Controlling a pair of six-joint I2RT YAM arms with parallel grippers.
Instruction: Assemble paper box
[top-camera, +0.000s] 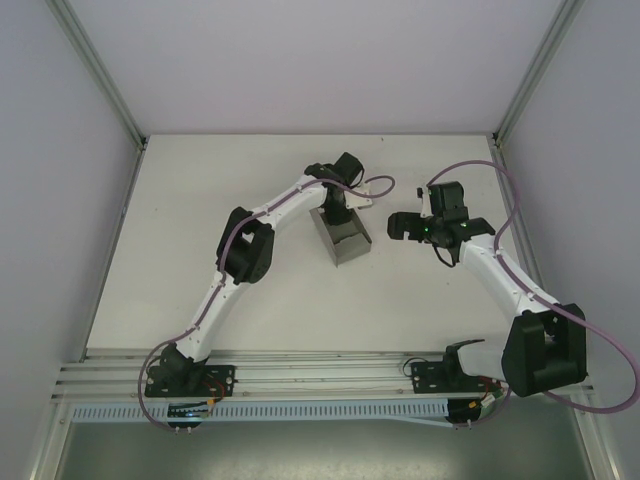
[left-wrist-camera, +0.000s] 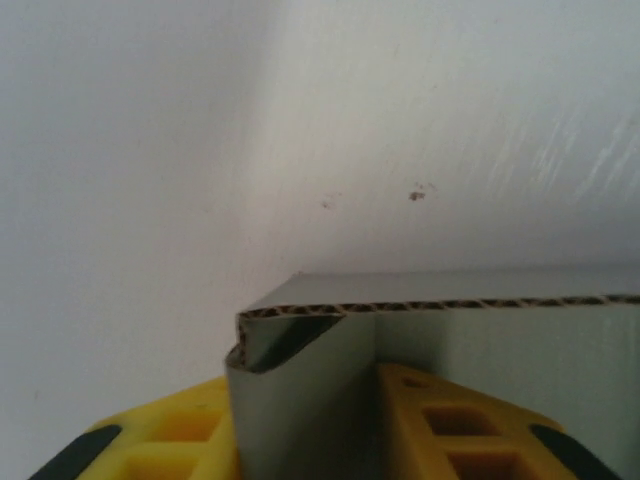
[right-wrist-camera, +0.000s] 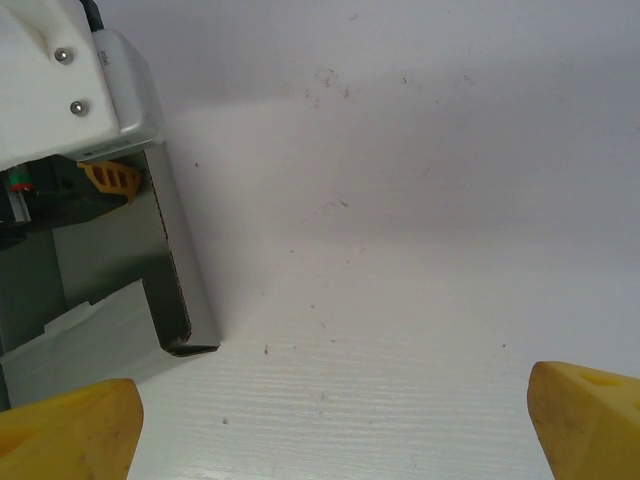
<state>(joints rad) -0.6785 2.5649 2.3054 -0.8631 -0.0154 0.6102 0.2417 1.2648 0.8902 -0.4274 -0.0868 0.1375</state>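
Note:
The grey paper box (top-camera: 341, 238) stands partly folded in the middle of the white table, open at the top. My left gripper (top-camera: 334, 213) reaches down into its far end. Up close, its yellow fingers (left-wrist-camera: 455, 430) are closing on a grey corrugated wall of the paper box (left-wrist-camera: 310, 400), which stands between them. My right gripper (top-camera: 404, 226) hovers to the right of the box, apart from it, open with only bare table between its yellow fingertips (right-wrist-camera: 70, 428). The box's corner (right-wrist-camera: 185, 320) sits at the left of the right wrist view.
White enclosure walls (top-camera: 70, 200) rise on the left, right and back of the white table (top-camera: 200, 180). An aluminium rail (top-camera: 300, 372) runs along the near edge by the arm bases. Purple cables loop from both arms.

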